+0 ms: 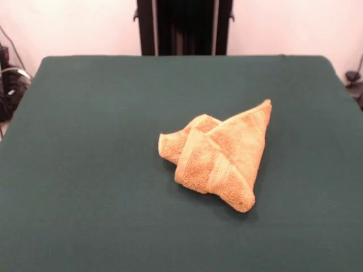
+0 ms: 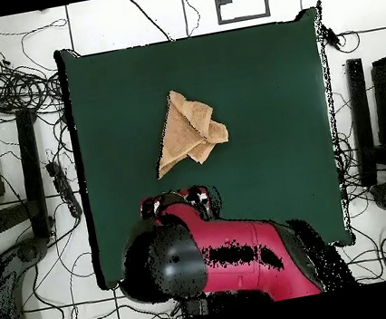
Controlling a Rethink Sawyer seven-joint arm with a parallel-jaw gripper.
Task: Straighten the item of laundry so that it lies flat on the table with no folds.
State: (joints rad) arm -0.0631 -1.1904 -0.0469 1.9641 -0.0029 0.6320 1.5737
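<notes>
The orange-yellow towel (image 1: 218, 156) lies folded over itself into a rough triangle, right of the middle of the dark green table (image 1: 85, 141). Its woven band runs across the folded top layer. In the overhead view the towel (image 2: 187, 131) sits near the middle of the table (image 2: 267, 89), one pointed corner towards the robot's side. The red and black arm (image 2: 242, 259) is drawn back over the table's near edge. Its end, with the gripper (image 2: 182, 204), hangs a short way from the towel and apart from it. The front view does not show the gripper.
The robot's black pedestal (image 1: 184, 27) stands behind the table's far edge. Cables (image 2: 9, 89) and black equipment (image 2: 360, 119) lie on the floor on both sides of the table. The towel takes up only a small part of the green top.
</notes>
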